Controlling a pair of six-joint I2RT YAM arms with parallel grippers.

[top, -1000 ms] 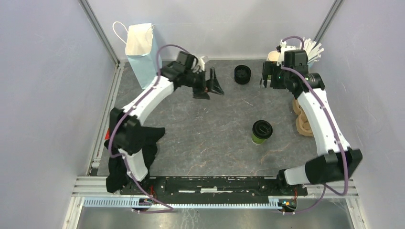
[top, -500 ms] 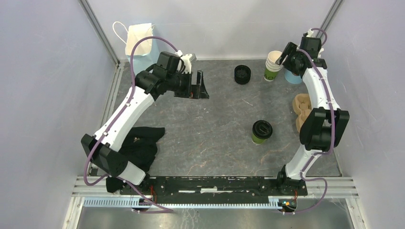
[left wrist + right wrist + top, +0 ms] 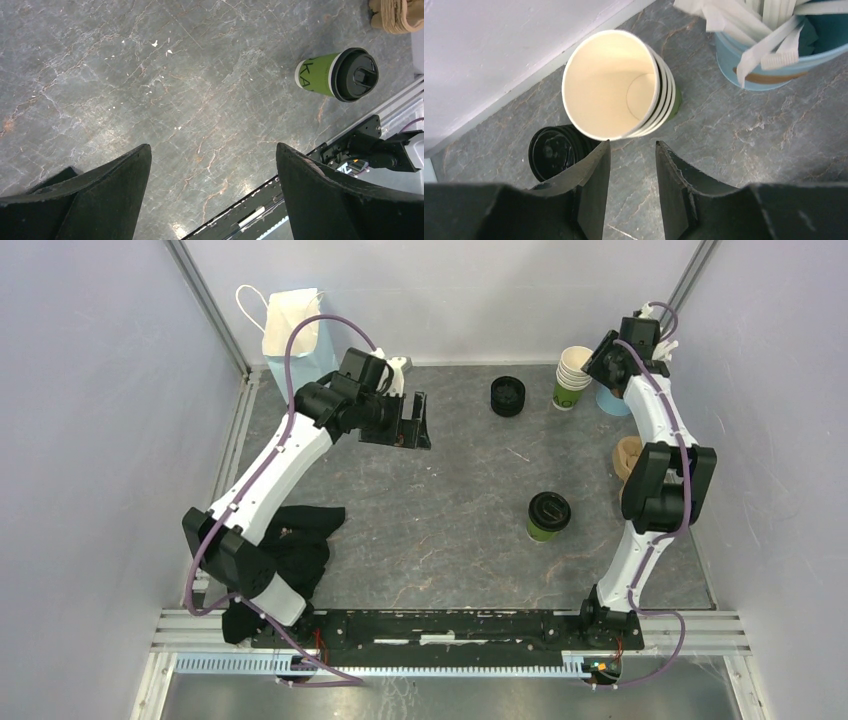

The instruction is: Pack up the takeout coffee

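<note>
Surface [image 3: 450,510]: grey, marbled with pale veins, walled in at the back and on both sides.
Left arm [image 3: 270,465]: reaches from the near left corner up and across towards the far middle.
Right arm [image 3: 660,430]: rises along the right side and folds over into the far right corner.
Paper bag [image 3: 285,330]: stands upright in the far left corner, behind the left arm, handles up.
Black cloth [image 3: 295,555]: crumpled on the near left of the surface, beside the left arm's base.
Cup carrier [image 3: 628,455]: brown moulded pulp at the right edge, partly behind the right arm.
Left claw [image 3: 410,420]: wide apart and empty, hanging over bare surface; the lidded cup shows well off to one side in its wrist view.
Right claw [image 3: 633,145]: fingers drawn in to a narrow gap with nothing between them, poised just above the cup stack.
Blue tub [image 3: 726,62]: holds white wrapped sticks, just beside the cup stack.
Cup stack [image 3: 616,85]: lidless, cream-rimmed, nested, green at the base, near the back wall.
Takeout coffee [image 3: 548,516]: one green cup with a black lid, upright, right of centre, well apart from both claws.
Lid stack [image 3: 508,396]: black, on the surface just left of the cup stack.
</note>
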